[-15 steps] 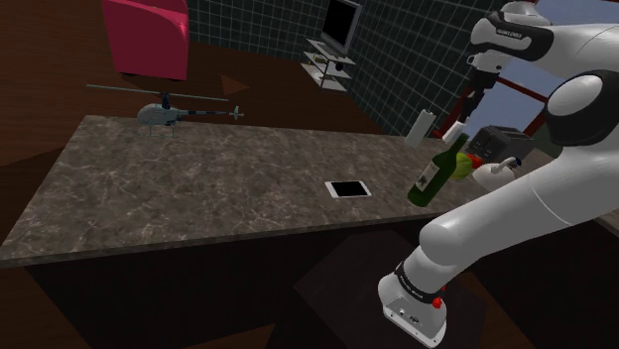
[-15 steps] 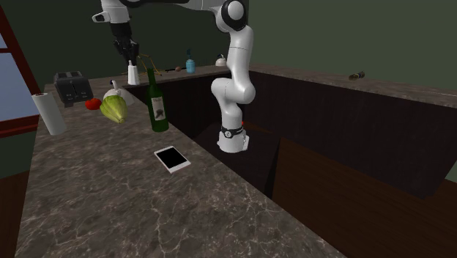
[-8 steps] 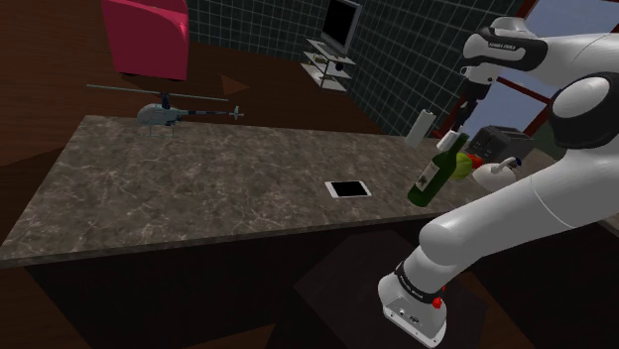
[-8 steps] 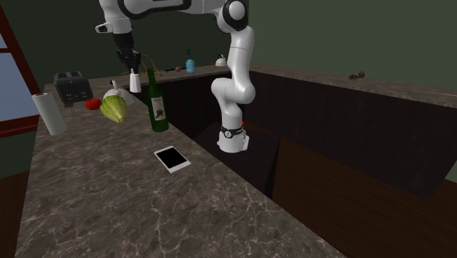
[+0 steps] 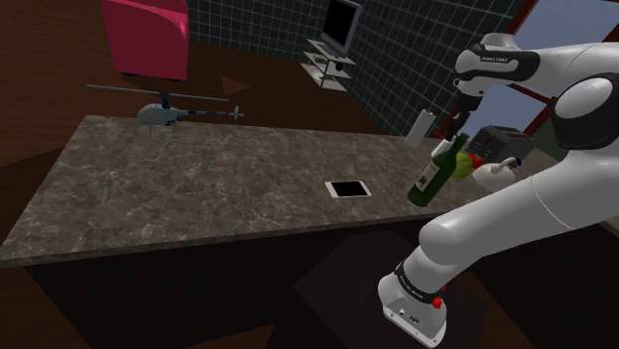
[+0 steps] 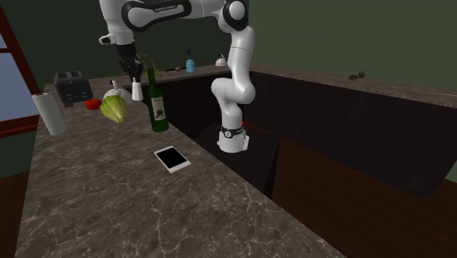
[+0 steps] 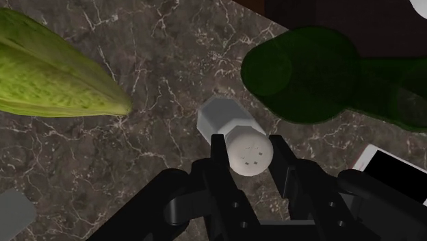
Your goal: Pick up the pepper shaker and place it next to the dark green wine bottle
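Observation:
My black gripper (image 7: 250, 147) is shut on the pepper shaker (image 7: 233, 127), a white faceted shaker with a round holed cap, clasped between both fingers (image 7: 220, 159). It hangs just above the marble counter (image 7: 157, 75). Close beside it stands the dark green wine bottle (image 7: 308, 75). In the second exterior view the shaker (image 6: 137, 92) hangs under the gripper (image 6: 135, 84), just left of and behind the bottle (image 6: 157, 106). In the shoulder view the gripper (image 5: 462, 121) is right behind the bottle's neck (image 5: 451, 149).
A green leafy vegetable (image 6: 113, 110), a tomato (image 6: 91, 104), a white pot (image 6: 117, 93), a toaster (image 6: 72, 86) and a paper towel roll (image 6: 47, 113) crowd the counter near the bottle. A tablet (image 6: 172, 158) lies farther along. A toy helicopter (image 5: 164, 112) sits at the far end.
The gripper has come down with the shaker and shifted toward the wine bottle, from well above the counter to just over it. Nothing else has moved.

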Motion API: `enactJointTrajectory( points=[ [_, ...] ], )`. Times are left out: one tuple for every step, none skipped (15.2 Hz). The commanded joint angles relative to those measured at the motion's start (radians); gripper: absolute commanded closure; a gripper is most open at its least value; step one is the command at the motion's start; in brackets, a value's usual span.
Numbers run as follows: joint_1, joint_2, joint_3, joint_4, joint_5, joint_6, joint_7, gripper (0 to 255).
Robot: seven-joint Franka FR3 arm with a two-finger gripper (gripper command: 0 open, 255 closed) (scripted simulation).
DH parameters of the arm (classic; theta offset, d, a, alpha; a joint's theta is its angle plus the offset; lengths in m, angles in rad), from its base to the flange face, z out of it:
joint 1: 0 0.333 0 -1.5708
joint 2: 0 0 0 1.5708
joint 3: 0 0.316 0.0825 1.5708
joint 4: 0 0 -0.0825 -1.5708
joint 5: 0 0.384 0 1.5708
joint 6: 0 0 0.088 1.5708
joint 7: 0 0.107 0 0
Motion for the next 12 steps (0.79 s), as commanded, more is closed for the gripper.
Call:
enactJointTrajectory(
  points=[
    [-0.001, 0.004, -0.006, -0.025, -0.001, 0.029, 0.003, 255],
    [-0.002, 0.004, -0.008, -0.038, -0.003, 0.042, 0.005, 255],
    [-0.002, 0.005, -0.01, -0.05, -0.004, 0.056, 0.007, 255],
    [-0.003, 0.006, -0.013, -0.062, -0.005, 0.069, 0.009, 255],
    [-0.003, 0.008, -0.015, -0.075, -0.006, 0.082, 0.011, 255],
    [-0.004, 0.009, -0.017, -0.086, -0.007, 0.096, 0.013, 255],
    [-0.004, 0.011, -0.02, -0.098, -0.008, 0.109, 0.014, 255],
    [-0.005, 0.013, -0.023, -0.11, -0.009, 0.122, 0.016, 255],
    [-0.005, 0.016, -0.025, -0.121, -0.01, 0.136, 0.017, 255],
    [-0.006, 0.018, -0.028, -0.132, -0.011, 0.15, 0.019, 255],
    [-0.006, 0.021, -0.031, -0.143, -0.011, 0.163, 0.02, 255],
    [-0.006, 0.025, -0.034, -0.154, -0.012, 0.177, 0.022, 255]
  ],
)
